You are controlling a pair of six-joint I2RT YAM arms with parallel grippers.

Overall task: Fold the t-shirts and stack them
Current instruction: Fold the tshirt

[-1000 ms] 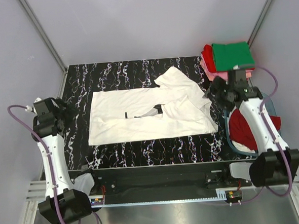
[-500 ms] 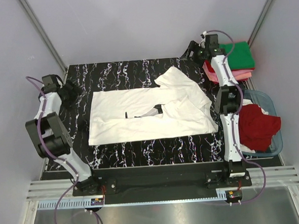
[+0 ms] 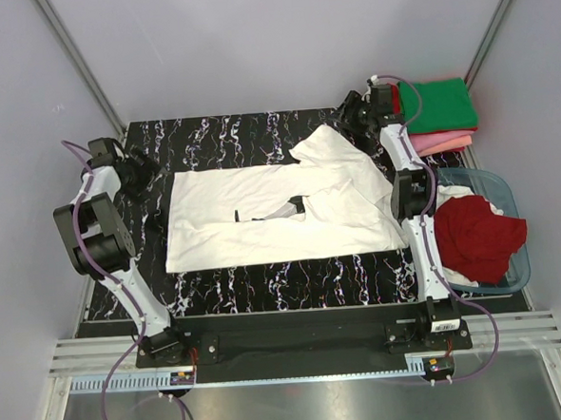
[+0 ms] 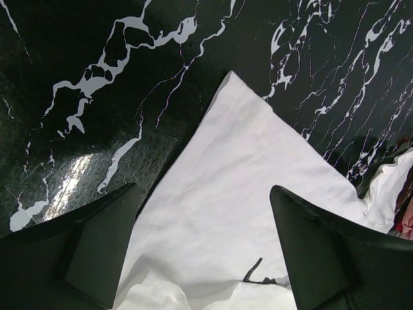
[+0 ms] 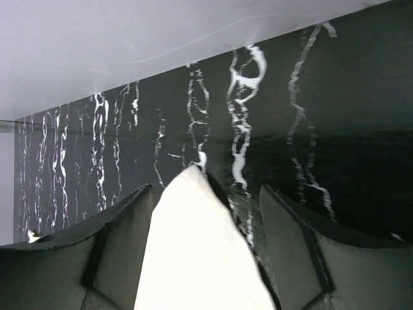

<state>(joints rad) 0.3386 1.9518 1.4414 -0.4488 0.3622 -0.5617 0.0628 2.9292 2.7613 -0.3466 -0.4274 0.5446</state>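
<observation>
A white t-shirt (image 3: 281,210) with a black print (image 3: 262,214) lies spread on the black marbled table (image 3: 238,132). My left gripper (image 3: 142,171) is open at the shirt's far left corner. In the left wrist view the gripper (image 4: 203,190) has that corner (image 4: 232,187) between its fingers. My right gripper (image 3: 353,120) is open at the shirt's far right sleeve tip. In the right wrist view the gripper (image 5: 206,188) straddles the tip (image 5: 193,252). A folded stack sits at the back right, with green (image 3: 436,103) on top, then pink (image 3: 440,144) and red (image 3: 395,98).
A translucent tub (image 3: 518,270) at the right edge holds a dark red shirt (image 3: 477,236) over white cloth. Grey walls and metal rails enclose the table on the left, back and right. The rail of the arm bases (image 3: 298,337) runs along the front edge.
Both arms have stretched out from near the table's sides to the far edge. The left gripper has come to the shirt's far left corner, the right to its far sleeve. The shirt has not moved.
</observation>
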